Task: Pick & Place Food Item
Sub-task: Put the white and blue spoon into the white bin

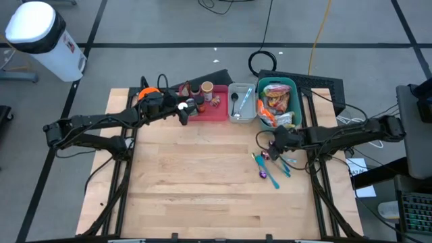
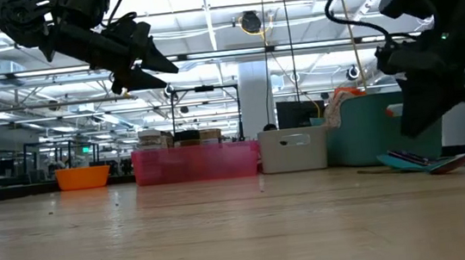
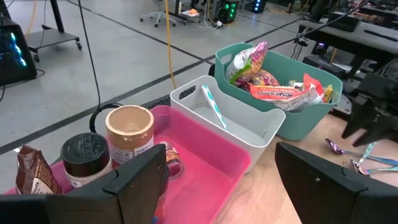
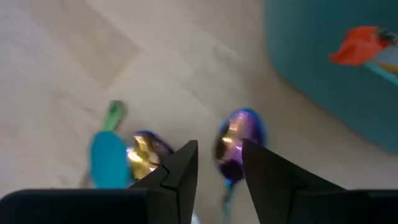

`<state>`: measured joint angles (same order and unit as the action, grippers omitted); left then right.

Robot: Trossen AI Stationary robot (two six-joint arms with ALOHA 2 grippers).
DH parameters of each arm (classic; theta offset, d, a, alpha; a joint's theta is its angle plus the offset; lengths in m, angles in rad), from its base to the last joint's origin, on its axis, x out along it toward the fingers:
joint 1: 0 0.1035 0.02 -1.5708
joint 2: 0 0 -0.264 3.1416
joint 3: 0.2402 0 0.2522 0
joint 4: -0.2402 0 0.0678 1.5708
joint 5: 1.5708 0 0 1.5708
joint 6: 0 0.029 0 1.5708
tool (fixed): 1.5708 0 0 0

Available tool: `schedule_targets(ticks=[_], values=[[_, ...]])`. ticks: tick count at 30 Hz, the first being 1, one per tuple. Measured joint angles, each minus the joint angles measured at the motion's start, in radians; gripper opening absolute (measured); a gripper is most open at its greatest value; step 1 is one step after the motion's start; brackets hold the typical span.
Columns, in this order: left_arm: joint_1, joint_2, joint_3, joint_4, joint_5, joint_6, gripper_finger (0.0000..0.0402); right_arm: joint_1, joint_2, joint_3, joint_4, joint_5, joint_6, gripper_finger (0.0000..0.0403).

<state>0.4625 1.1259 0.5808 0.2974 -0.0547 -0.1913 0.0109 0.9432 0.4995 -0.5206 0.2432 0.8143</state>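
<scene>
On the wooden table (image 1: 202, 175), a teal bin (image 1: 287, 86) full of food packets (image 3: 277, 92) stands at the far right, a white bin (image 1: 241, 116) just left of it, and a pink tray (image 1: 219, 111) with jars (image 3: 129, 132) left of that. The left gripper (image 1: 183, 113) hovers above the pink tray, fingers wide apart and holding nothing. The right gripper (image 1: 273, 141) hangs low over loose spoons (image 1: 266, 165) near the teal bin, fingers slightly parted and empty.
</scene>
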Motion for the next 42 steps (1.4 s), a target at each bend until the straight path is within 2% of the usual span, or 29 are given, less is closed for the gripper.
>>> schedule_targets(ticks=[8,17,21,31,42], values=[[0.000,0.000,0.000,0.000,0.000,-0.001,0.0310,-0.022,0.031,0.000,-0.043,0.017,-0.002,0.0122],[0.000,0.000,0.000,-0.001,0.000,0.000,0.0310,-0.022,0.124,0.000,-0.021,0.016,-0.042,0.0188],[0.000,0.000,0.000,-0.001,0.000,0.000,0.0310,-0.022,0.162,0.000,-0.006,-0.016,-0.042,0.0199],[0.000,0.000,0.000,-0.007,0.000,0.001,0.0310,-0.020,0.218,0.000,0.159,-0.219,-0.044,0.0183],[0.000,0.000,0.000,-0.012,0.001,0.001,0.0310,0.018,0.212,0.000,0.221,-0.245,-0.075,0.0161]])
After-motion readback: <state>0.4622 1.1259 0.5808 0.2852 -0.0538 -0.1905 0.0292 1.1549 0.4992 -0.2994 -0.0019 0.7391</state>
